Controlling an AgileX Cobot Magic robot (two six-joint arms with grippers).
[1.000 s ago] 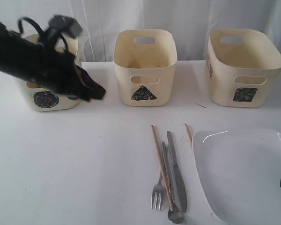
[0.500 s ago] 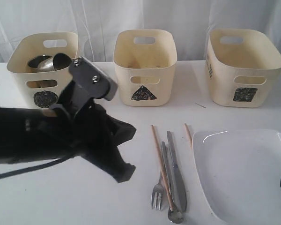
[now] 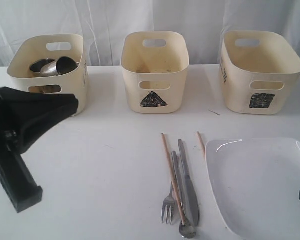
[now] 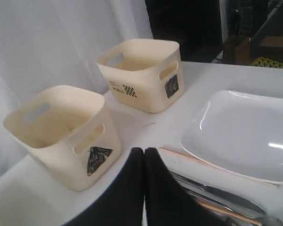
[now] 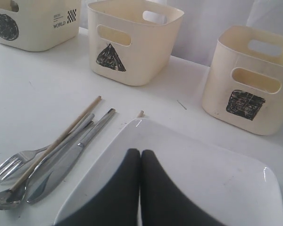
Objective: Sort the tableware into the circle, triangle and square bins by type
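Gripper on left (image 4: 144, 151) withdrew from circle bin (image 3: 67, 82)

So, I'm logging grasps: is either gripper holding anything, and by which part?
Nothing is held: the left gripper and the right gripper are both shut and empty.

The left arm (image 3: 30, 112) has left the 10 o'clock corner, where it hung over the circle bin (image 3: 70, 82). It swept up and to the left and is now high above the bench (image 3: 105, 175) at the left edge. The bin's top is uncovered, steel vessels (image 3: 65, 64) showing. The fingers (image 4: 132, 179) of the left gripper (image 4: 144, 151), slightly apart before, now press together.
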